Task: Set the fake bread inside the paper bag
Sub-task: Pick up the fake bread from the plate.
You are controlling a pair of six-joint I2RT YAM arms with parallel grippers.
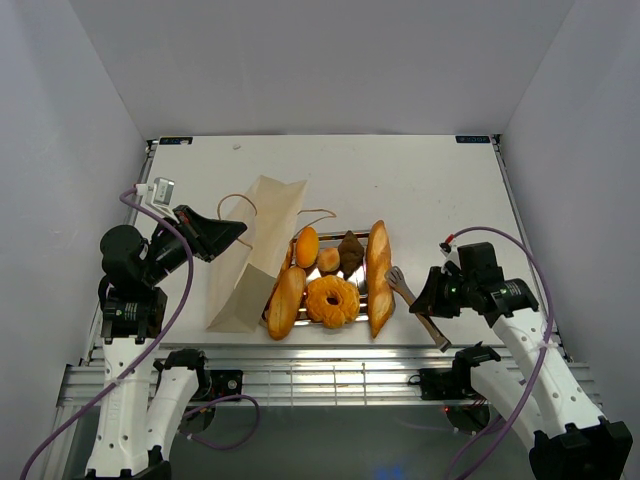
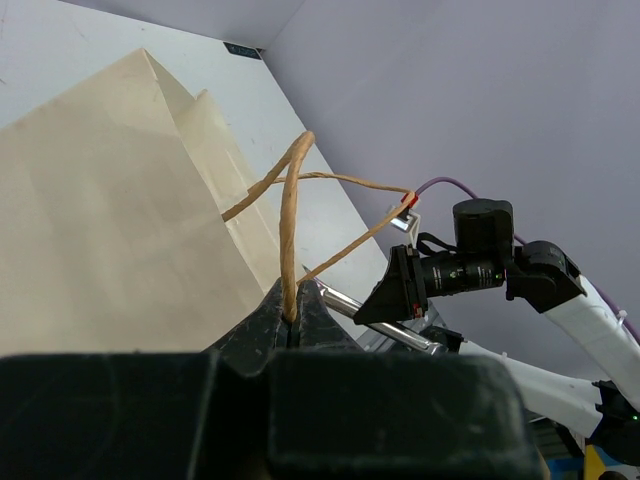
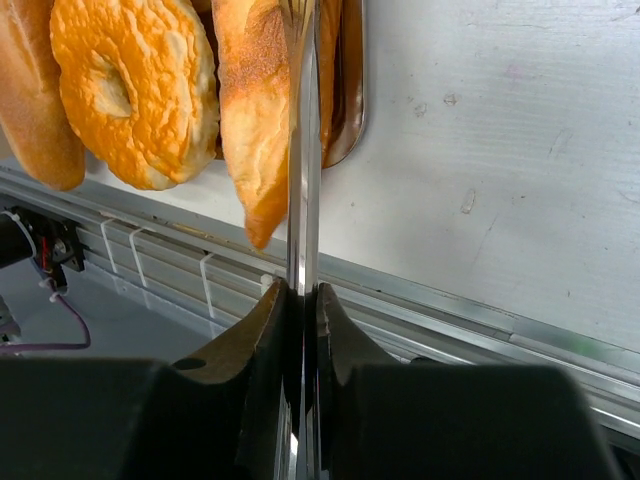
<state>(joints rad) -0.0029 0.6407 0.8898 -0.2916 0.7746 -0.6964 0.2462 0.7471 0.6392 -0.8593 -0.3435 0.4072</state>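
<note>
Looks like the pick-up stage: none of the glossy toy bread is in the bag yet, and all of it is laid out on the shiny rectangular steel tray (image 3: 350, 100). The tall cream-beige paper bag (image 1: 258, 250) is standing upright just left of the tray. One thin brown cord handle (image 2: 290, 220) is pinched tight between the fingers of the left gripper (image 2: 293, 312), presumably so the mouth end can be held up for loading. How far the mouth is opened can't be told.

The long metal tongs (image 3: 303, 150) are clamped in the right gripper (image 3: 302, 295), its fingers squeezed narrow on the two blades, which are pressed nearly together. They're pointed along the long golden-orange baguette (image 3: 255, 120) at the right side of the tray. The tips aren't actually closed on it.

Next, a firm bite on that baguette is probably needed, then a lift and a carry across to the bag mouth. Worth noting: the loaves are smooth, hard-looking and rounded, and the steel blades are slick, so slipping is likely. The crackled orange ring doughnut (image 1: 332, 300), the oval golden loaf (image 1: 286, 302) and the small dark-brown pastry (image 1: 350, 250) are lined up beside it.
</note>
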